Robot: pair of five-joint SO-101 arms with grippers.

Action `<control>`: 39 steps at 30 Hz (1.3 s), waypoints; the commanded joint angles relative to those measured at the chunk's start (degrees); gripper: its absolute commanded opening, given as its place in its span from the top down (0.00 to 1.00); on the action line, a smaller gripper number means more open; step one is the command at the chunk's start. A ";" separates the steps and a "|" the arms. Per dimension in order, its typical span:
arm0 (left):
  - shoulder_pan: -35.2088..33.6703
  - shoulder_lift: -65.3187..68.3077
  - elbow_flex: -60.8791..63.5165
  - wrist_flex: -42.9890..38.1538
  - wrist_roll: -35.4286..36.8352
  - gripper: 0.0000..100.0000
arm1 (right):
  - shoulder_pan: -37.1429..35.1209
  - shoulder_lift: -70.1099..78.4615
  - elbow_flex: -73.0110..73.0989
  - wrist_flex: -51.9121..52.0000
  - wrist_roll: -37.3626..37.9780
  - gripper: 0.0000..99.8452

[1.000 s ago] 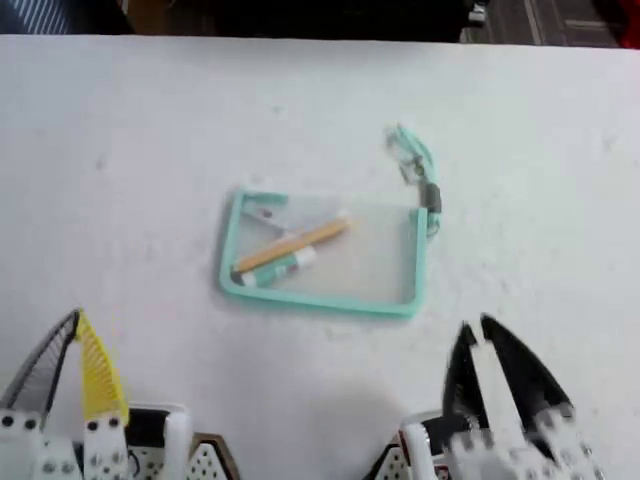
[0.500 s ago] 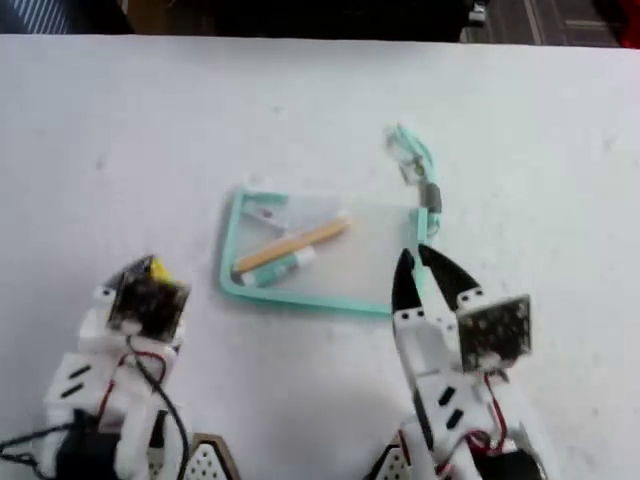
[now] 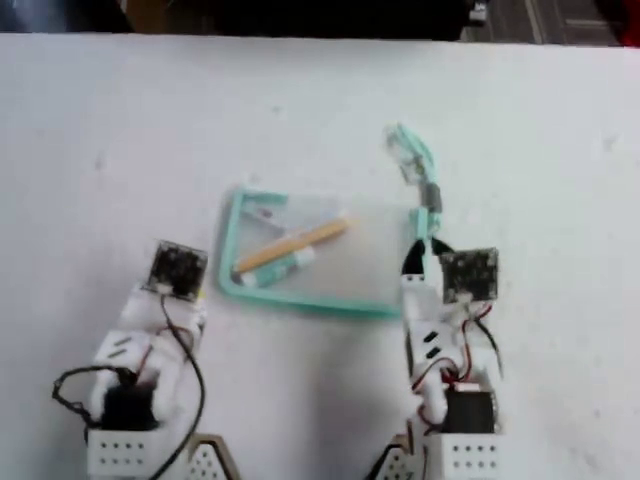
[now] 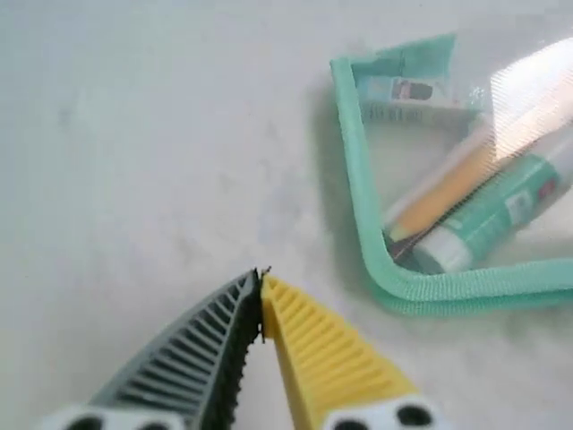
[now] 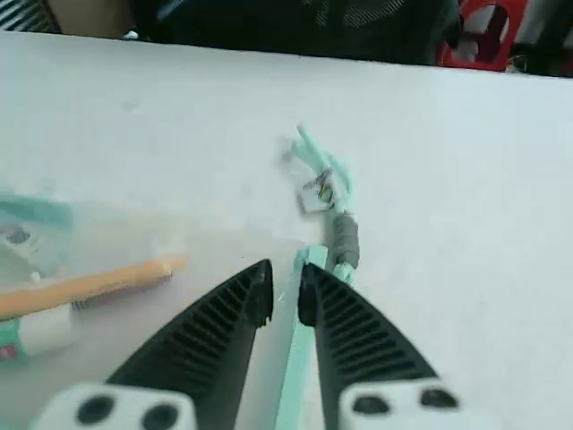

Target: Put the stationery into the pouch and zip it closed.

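Table (image 3: 100, 120): arms advanced; left fingers (image 4: 313, 349) clenched, right fingers (image 5: 224, 331) parted astride pouch (image 3: 228, 240) edge.

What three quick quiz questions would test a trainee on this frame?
1. True or false: the pencil lies inside the pouch.
2. The right gripper is over which part of the pouch? A: the edge by the strap. B: the opposite corner. C: the middle.
3. Fill in: the left gripper is ___ (open or shut).
Key: 1 true; 2 A; 3 shut.
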 commanded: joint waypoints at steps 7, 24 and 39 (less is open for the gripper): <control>0.04 -0.13 -0.09 2.37 4.22 0.98 | 0.84 0.75 0.88 10.15 0.26 0.95; 1.71 -0.13 -0.18 18.73 6.68 0.98 | 0.40 0.40 0.88 37.14 0.26 0.96; 1.45 -0.13 -0.18 18.81 6.77 0.98 | 0.75 0.04 0.88 37.41 0.18 0.95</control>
